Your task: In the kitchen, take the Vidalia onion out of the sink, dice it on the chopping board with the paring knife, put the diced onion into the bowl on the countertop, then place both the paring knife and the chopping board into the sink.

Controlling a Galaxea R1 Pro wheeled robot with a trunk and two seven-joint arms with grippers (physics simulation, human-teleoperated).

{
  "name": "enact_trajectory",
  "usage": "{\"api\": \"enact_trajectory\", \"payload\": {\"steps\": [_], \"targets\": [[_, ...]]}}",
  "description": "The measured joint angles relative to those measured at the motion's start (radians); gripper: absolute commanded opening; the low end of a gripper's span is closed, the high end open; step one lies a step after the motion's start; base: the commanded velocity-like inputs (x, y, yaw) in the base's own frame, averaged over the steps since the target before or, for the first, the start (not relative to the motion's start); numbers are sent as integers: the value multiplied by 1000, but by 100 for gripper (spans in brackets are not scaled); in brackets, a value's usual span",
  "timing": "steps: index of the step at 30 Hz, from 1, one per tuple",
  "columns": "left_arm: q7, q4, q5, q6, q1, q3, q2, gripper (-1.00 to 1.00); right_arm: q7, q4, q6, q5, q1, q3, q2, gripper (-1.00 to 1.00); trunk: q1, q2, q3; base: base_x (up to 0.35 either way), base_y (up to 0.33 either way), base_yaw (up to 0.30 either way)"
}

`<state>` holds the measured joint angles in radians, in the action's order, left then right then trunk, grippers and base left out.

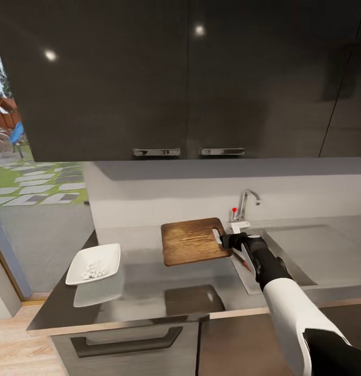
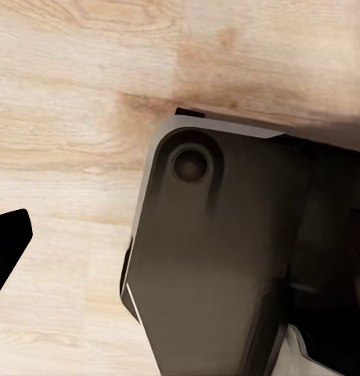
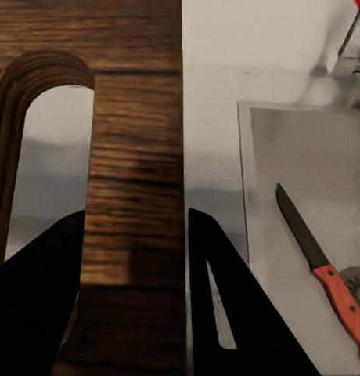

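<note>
Ahead of the robot, the right gripper [image 1: 223,241] clasps the board [image 1: 193,241] at its handle edge, beside the sink [image 1: 300,250]; the bowl [image 1: 94,263] holds dice [image 1: 93,272] far left; at the right wrist, fingers [image 3: 39,305] straddle the slot strip, knife [image 3: 319,265] lying just beyond in the basin; the left gripper's state I cannot tell.

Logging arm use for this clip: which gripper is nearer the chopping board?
Right. The right gripper straddles the chopping board at its handle-slot end; the left wrist camera looks down at wooden floor, away from the board.

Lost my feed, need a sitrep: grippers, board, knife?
Right gripper straddling the chopping board edge by its handle slot. Paring knife already in the sink. Diced onion in bowl. Nothing blocking.
</note>
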<state>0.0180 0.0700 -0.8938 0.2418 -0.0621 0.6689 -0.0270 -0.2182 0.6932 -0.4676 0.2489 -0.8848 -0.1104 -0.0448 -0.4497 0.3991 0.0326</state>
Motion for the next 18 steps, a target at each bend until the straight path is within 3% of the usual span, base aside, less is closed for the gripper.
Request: {"api": "enact_trajectory", "payload": {"steps": [15, 18], "targets": [[0, 0, 0, 0, 0, 0, 0, 100, 14, -22, 0, -1, 0, 1, -5, -100, 0, 0, 0, 0, -318, 0], [0, 0, 0, 0, 0, 0, 0, 100, 18, -24, -1, -7, 0, 1, -17, -100, 0, 0, 0, 0, -319, 0]]}}
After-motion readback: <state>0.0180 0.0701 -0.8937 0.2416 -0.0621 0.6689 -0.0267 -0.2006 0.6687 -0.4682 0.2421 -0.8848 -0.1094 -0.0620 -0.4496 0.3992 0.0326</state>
